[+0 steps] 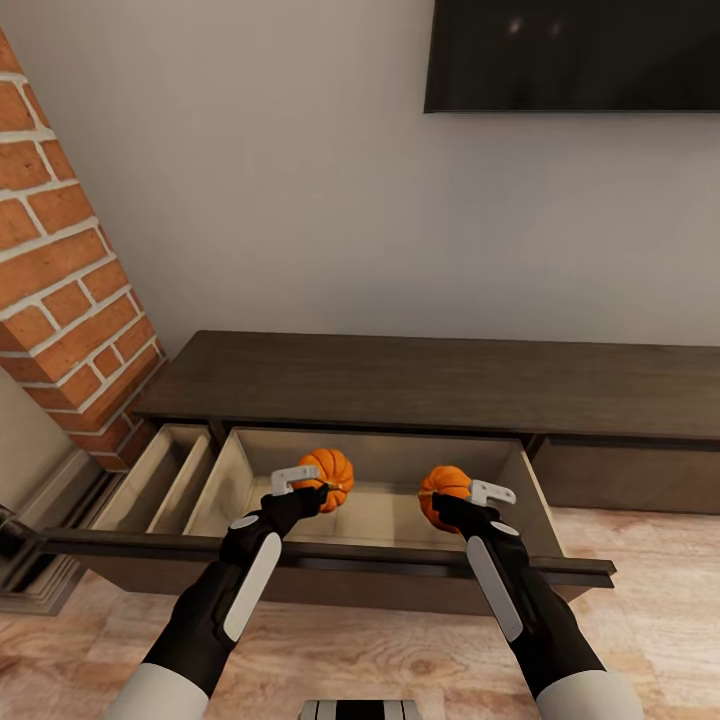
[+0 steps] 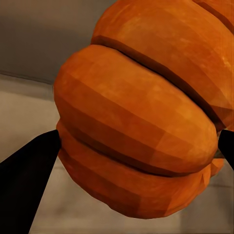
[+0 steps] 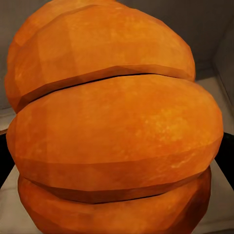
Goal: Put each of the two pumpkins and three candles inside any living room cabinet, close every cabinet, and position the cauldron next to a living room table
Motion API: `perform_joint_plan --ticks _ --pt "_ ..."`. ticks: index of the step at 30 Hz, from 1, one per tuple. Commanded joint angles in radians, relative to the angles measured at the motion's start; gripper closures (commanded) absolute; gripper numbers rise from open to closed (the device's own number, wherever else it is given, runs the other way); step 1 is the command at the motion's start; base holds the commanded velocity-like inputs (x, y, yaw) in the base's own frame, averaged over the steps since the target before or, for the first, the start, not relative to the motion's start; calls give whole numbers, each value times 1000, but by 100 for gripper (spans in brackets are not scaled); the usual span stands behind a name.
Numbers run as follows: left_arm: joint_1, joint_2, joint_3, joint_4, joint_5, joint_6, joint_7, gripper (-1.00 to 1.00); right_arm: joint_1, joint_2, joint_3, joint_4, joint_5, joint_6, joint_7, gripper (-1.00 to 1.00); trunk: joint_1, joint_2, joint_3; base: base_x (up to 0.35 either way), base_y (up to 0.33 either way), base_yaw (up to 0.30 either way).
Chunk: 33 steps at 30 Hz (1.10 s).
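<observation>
The long, low dark-brown cabinet [image 1: 430,385] stands on the pale wood floor [image 1: 640,600] against the grey wall, its bare top unoccupied. 1 wide drawer [image 1: 380,505] is pulled out, beige inside, and beside it a narrower drawer [image 1: 150,480] also hangs open.

A home living room: a long low dark-wood cabinet [image 1: 440,385] against a pale wall, a wall-mounted television [image 1: 575,55] above it (brick column [image 1: 60,260] beside), wood-plank floor [image 1: 640,560] below.

Two orange ribbed pumpkins [image 1: 331,477] [image 1: 443,491] over open cabinet drawer [image 1: 400,515]
</observation>
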Motion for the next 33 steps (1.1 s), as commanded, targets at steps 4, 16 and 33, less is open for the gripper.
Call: perform_joint_plan --ticks 4,16,33 --pt "-1 0 -24 -2 8 27 10 100 -1 0 2 -2 -10 2 -10 100 0 0 -1 0 0 0" --pt "-6 -1 -33 -1 7 96 15 100 -1 0 2 -3 -9 3 -10 100 0 0 -1 0 0 0" --pt "-11 2 -31 9 6 92 17 100 -1 0 4 -4 -6 5 -11 100 0 0 -1 0 0 0"
